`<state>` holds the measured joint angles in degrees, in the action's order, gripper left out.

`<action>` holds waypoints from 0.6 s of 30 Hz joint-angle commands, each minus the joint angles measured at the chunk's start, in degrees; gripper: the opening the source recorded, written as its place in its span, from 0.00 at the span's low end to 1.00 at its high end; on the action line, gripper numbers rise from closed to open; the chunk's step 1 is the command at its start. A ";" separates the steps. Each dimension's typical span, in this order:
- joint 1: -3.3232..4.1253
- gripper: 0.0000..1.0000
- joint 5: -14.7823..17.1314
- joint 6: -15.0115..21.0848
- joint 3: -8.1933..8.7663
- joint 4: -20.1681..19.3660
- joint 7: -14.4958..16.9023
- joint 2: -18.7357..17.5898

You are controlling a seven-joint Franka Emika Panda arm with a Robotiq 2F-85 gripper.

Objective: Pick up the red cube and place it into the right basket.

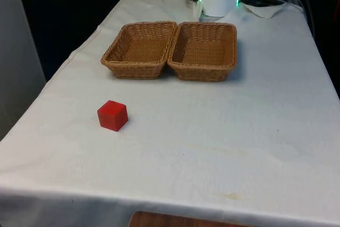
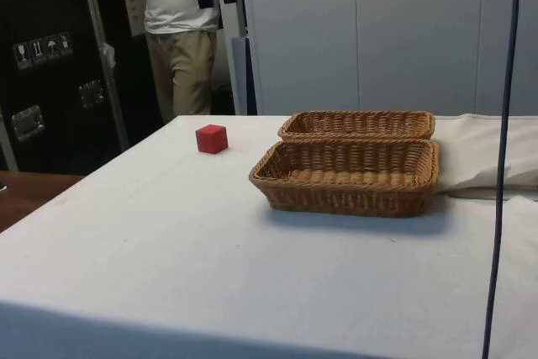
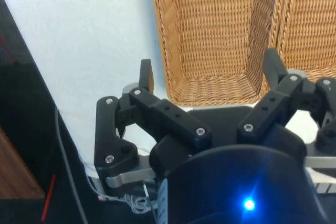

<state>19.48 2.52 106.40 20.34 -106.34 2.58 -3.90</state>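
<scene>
Red cube (image 1: pixel 112 115), upright on cloth (image 1: pixel 212 131)

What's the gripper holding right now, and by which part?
Nothing. The gripper is open and empty above the wicker baskets; the red cube sits untouched on the cloth.

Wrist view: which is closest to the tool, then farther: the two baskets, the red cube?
From the tool:
1. Basket on the front view's right, directly ahead.
2. Basket on the front view's left, beside it.
3. Red cube, beyond both baskets.
</scene>
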 commanded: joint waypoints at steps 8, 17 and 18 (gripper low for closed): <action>-0.52 1.00 0.23 0.63 1.32 2.35 0.23 -3.32; -0.74 1.00 0.17 1.78 2.06 2.41 -1.15 -5.10; -0.80 1.00 0.23 2.06 2.18 2.35 -1.26 -5.39</action>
<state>18.79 2.52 107.66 22.35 -103.82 1.66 -8.82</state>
